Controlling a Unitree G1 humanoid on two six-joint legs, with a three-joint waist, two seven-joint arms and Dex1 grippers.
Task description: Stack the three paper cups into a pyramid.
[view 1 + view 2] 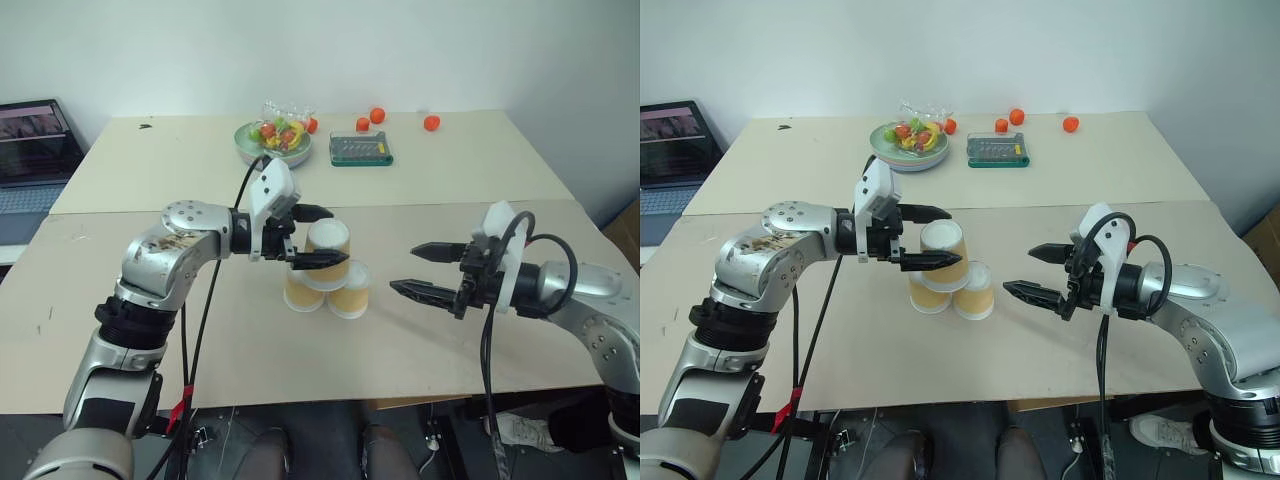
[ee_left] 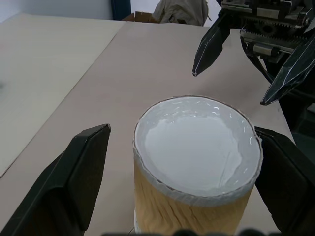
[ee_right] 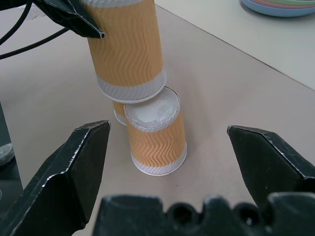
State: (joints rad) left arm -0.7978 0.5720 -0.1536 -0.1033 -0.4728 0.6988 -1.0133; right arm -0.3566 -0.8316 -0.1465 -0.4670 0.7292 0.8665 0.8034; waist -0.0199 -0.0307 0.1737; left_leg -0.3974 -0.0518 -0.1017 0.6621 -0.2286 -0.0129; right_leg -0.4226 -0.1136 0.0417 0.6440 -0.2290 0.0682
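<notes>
3 tan-orange paper cups, all upside down, stacked as a pyramid (image 1: 325,270) at centre frame on the near beige table (image 1: 400,350): left bottom cup (image 1: 300,293) and right bottom cup (image 1: 351,290) side by side, touching, with the top cup (image 1: 329,250) resting across their 2 white bases. Wavy embossed ribbing on the cup walls; no brand, label or readable writing anywhere.

Left gripper (image 1: 314,236) at centre left, fingers spread wide, straddling the top cup, 1 finger behind it and 1 in front. In the left wrist view, a visible gap between the left black finger (image 2: 74,182) and the cup wall, so not clamped.

Right gripper (image 1: 424,270) at centre right, jaws wide apart, holding nothing, pointing toward the stack and standing near it but clear of the right bottom cup.

On the far table, upper centre: green bowl of mixed fruit (image 1: 273,141), green tray (image 1: 361,149) beside it, 4 small orange round fruits (image 1: 377,116) nearby. Laptop (image 1: 35,150) at upper left.
</notes>
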